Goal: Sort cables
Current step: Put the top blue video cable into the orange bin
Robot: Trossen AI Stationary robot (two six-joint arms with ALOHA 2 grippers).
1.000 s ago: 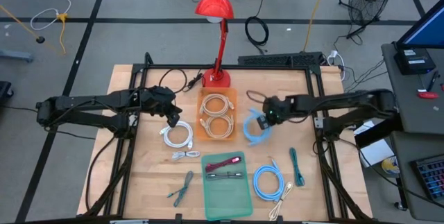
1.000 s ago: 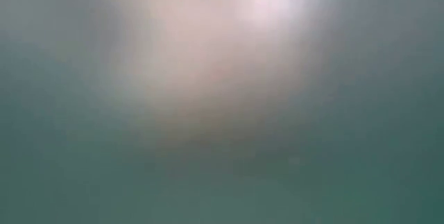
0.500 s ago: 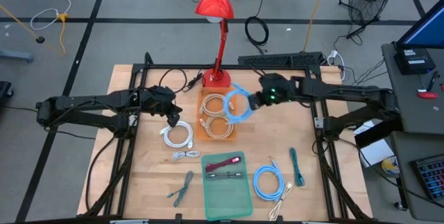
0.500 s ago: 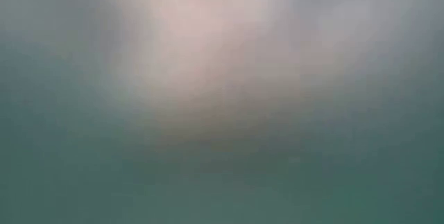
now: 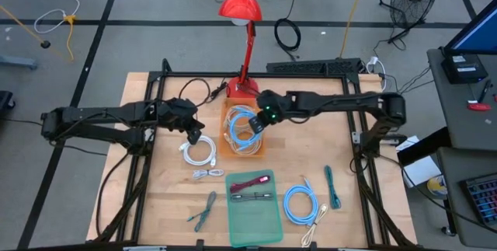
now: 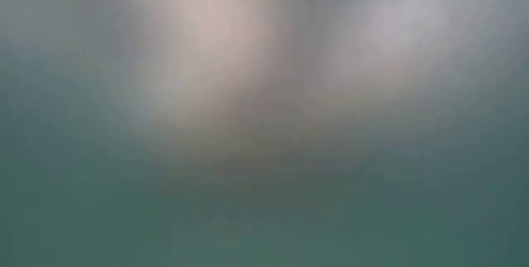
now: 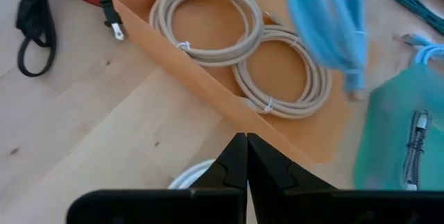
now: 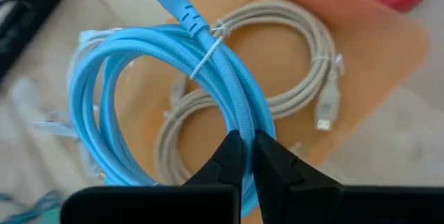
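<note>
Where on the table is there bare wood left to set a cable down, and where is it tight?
Bare wood lies along the table's left edge, beside the white coil, and in the right rear corner behind the green bundle. The middle is crowded: orange tray with beige coils, the right end effector holding a light-blue coil over it, and the green tray.

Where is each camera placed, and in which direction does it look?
High view: overhead, straight down on the table; both arms show.
Low view: table height; blurred, nothing can be told.
Left wrist view: past the shut left end effector toward the orange tray.
Right wrist view: past the right end effector, shut on the light-blue coil.
Both wrist views share the beige coils.
</note>
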